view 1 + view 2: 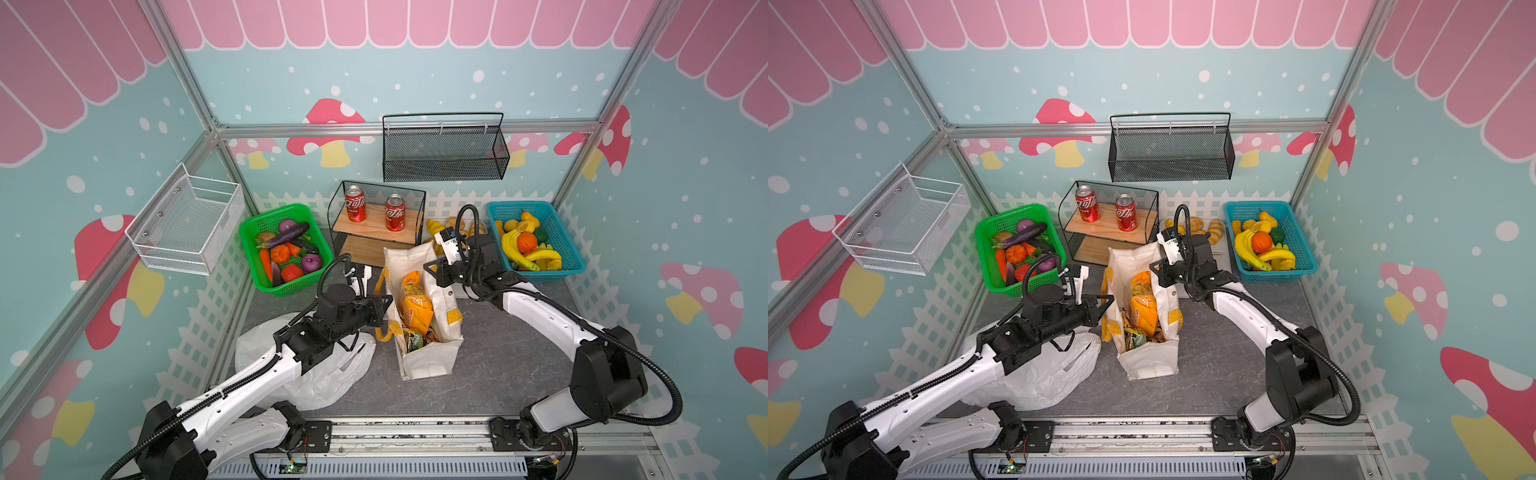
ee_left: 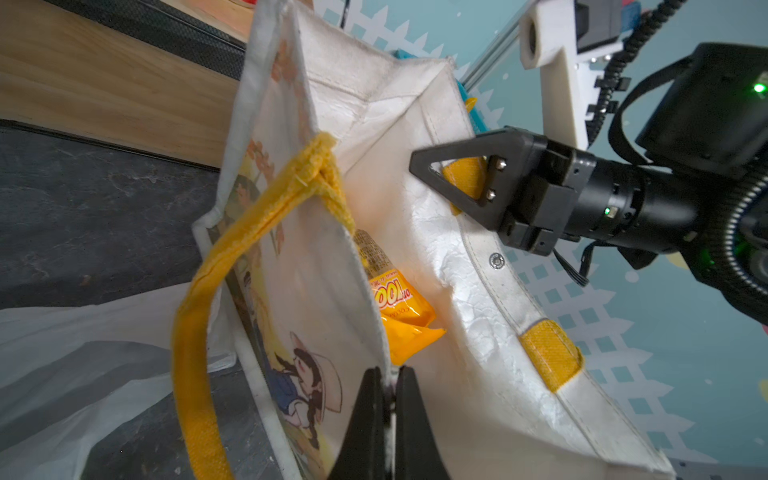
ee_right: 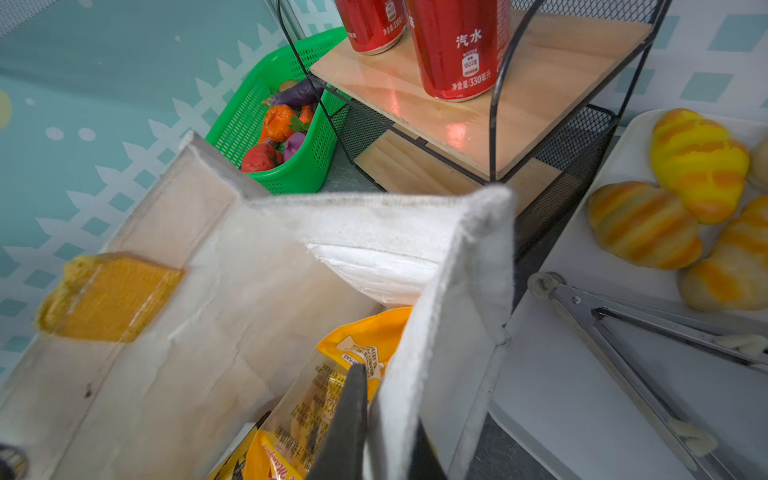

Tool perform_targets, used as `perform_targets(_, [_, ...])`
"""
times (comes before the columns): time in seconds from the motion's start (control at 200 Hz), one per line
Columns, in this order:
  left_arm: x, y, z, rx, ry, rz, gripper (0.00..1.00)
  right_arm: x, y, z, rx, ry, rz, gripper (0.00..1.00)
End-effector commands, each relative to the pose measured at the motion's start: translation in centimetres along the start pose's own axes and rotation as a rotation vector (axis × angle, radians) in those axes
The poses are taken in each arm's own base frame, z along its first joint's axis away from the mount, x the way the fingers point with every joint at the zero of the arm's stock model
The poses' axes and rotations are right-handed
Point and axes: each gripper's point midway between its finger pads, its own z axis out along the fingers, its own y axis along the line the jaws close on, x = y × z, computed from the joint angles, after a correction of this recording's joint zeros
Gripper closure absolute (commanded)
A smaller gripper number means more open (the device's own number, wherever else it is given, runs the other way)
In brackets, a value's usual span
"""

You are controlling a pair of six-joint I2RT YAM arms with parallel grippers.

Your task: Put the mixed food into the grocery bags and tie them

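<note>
cream woven tote (image 1: 432, 361) | crinkly orange packets (image 1: 417, 305) | filmy white bag (image 1: 332, 374)

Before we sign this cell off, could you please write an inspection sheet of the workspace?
Surface: grey marbled tabletop, partly bare.
Job's things: cream tote upright, open, snack packets inside; white plastic bag slumped under the left arm; toy vegetables in the green basket.
Clutter: red cans on the rack; fruit basket; croissants and tongs on a white tray.
Grippers: left gripper shut on one tote wall; right gripper shut on the opposite wall.
Cables: black hoses arch above both wrists.
Surroundings: black mesh basket and white wire basket on the walls, nothing seen inside.
</note>
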Motion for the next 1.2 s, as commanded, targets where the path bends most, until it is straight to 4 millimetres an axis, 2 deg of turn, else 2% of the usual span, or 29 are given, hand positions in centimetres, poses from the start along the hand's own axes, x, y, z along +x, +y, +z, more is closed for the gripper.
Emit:
perform_targets(0.0, [-0.5,-5.8,-1.9,0.188,0.007,0.059,1.0,-2.0,-0.1,-4.3,0.12,-0.057,-0.11,0.99])
perform_targets(0.105, [0.6,-9.6,-2.3,0.303,0.042,0.081,1.0,-1.7,-1.7,-8.0,0.288,-0.041,-0.144,1.0])
perform_targets(0.205, [1.2,-12.6,-1.7,0.38,0.065,0.093,1.0,-1.4,-3.6,-11.1,0.453,-0.019,-0.163,1.0])
perform_targets(0.31, [2.7,-15.3,-0.3,0.434,0.123,0.111,1.0,-0.6,-5.5,-13.5,0.594,0.024,-0.168,1.0])
perform_targets(0.505, [5.6,-18.9,3.0,0.505,0.232,0.113,1.0,0.7,-8.4,-16.8,0.785,0.057,-0.145,1.0])
perform_targets(0.645, [6.8,-20.1,4.5,0.533,0.266,0.1,1.0,0.7,-9.7,-17.6,0.86,0.073,-0.152,1.0])
perform_targets(0.826, [8.1,-19.8,6.5,0.522,0.291,0.078,1.0,1.0,-10.9,-17.4,0.919,0.125,-0.183,1.0])
perform_targets(1.196, [11.4,-21.8,9.0,0.57,0.389,0.05,1.0,2.0,-15.5,-21.3,1.167,0.26,-0.186,1.0])
